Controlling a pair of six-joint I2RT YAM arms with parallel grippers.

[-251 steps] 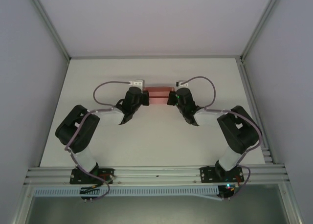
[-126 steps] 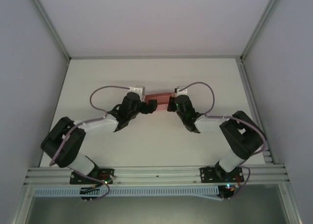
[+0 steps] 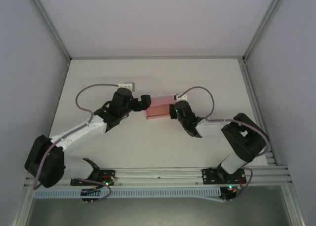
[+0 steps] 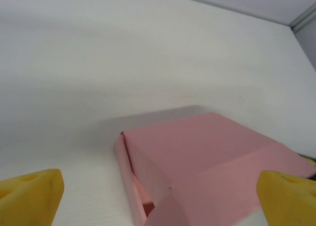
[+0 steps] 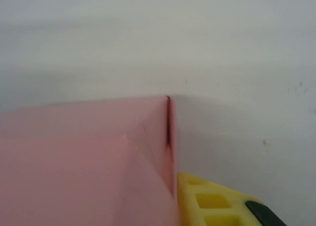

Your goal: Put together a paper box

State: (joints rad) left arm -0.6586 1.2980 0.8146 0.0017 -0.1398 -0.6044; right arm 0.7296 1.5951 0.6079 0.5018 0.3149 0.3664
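Sitting between left end effector (image 3: 146,101), right end effector (image 3: 172,110), paper box (image 3: 158,107)

One pink paper box (image 3: 159,108), one white table (image 3: 148,147), two pincers: left pincer (image 3: 144,101), right pincer (image 3: 171,112).

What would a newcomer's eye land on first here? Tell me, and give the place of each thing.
The pink paper box stands out first, lying near the middle of the white table between the two black arms. The left gripper sits just off the box's left end with its yellow fingers spread wide. The right gripper is close against the box's right end.
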